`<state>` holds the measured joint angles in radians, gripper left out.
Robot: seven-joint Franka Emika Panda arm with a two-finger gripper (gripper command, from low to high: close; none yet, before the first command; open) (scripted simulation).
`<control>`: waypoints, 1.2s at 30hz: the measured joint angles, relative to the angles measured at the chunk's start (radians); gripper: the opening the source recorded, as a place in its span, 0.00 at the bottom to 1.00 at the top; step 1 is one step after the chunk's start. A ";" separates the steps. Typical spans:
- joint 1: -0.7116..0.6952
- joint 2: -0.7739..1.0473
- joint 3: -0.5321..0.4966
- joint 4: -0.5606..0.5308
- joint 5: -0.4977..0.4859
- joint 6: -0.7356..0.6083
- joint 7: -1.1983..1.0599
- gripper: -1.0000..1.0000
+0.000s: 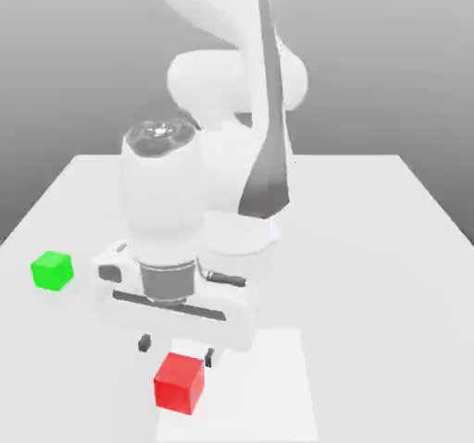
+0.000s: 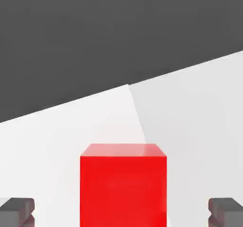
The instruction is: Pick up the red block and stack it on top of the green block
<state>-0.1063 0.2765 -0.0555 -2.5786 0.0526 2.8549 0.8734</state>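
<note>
Pincer (image 1: 175, 350): jaws wide apart, empty, just above red block (image 1: 179, 383).
Red block: near edge of worktop (image 1: 370, 247); prob. rigid, light, matte; take by opp. flat sides.
Green block (image 1: 52, 271): far left in exterior view, well apart.

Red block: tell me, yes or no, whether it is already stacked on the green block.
No. In the exterior view the red block sits on the table, well apart from the green block.

Red block (image 2: 123, 186) centred between spread tool (image 2: 121, 212) fingers (image 2: 18, 211), untouched.
</note>
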 joint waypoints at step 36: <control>-0.568 -0.249 -0.394 -0.214 0.005 -0.036 0.199 0.00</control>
<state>-0.6747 0.0277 -0.4492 -2.7923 0.0580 2.8193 1.0729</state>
